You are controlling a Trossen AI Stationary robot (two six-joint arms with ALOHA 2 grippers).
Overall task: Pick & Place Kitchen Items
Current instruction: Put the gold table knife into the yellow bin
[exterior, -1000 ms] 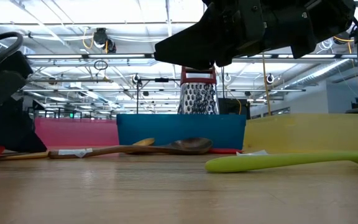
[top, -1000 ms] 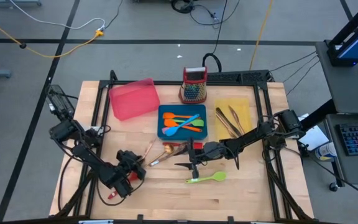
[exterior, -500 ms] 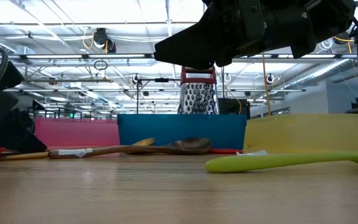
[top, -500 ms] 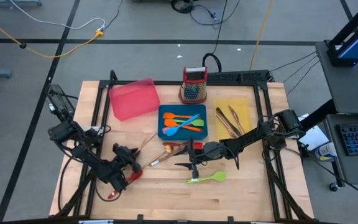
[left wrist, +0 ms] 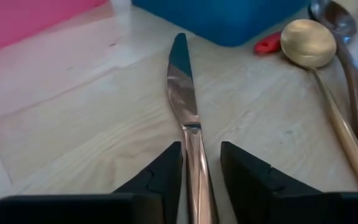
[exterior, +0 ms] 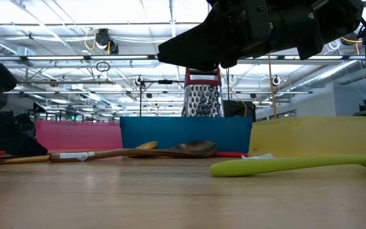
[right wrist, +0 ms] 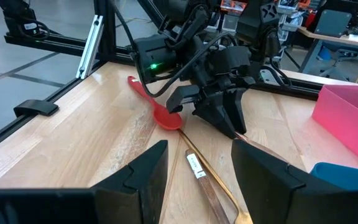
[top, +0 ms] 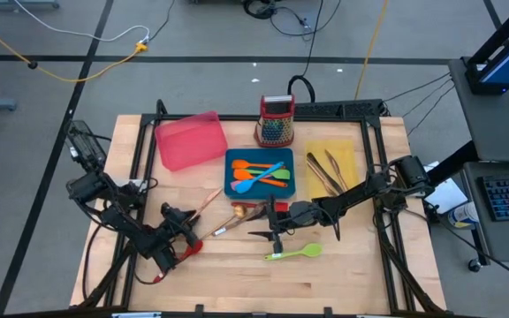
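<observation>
Workshop hall, ceiling lights; wooden surface (top: 237, 274) carrying trays, utensils.

- Copper-toned knife (left wrist: 185, 118): flat on surface, centre of left wrist frame, long axis running straight out from left end effector (left wrist: 199, 171), blade tip toward blue tray (left wrist: 229, 18).
- Left end effector: lower left of high frame, fingers (left wrist: 166, 171) spread, straddling knife handle, not yet pinching. Nearer arm by far.
- Right end effector (top: 272, 231): centre of high frame, spread, empty, hovering above green spatula (top: 295, 253).
- Judgement: close, lift.

Three trays are set along the table's (top: 343, 283) far half: one at left (top: 189, 140), one at centre (top: 259, 173) holding spatulas (top: 260, 175), one at right (top: 331, 164) holding cutlery (top: 323, 170). A grater (top: 276, 121) is placed behind the centre tray.
</observation>
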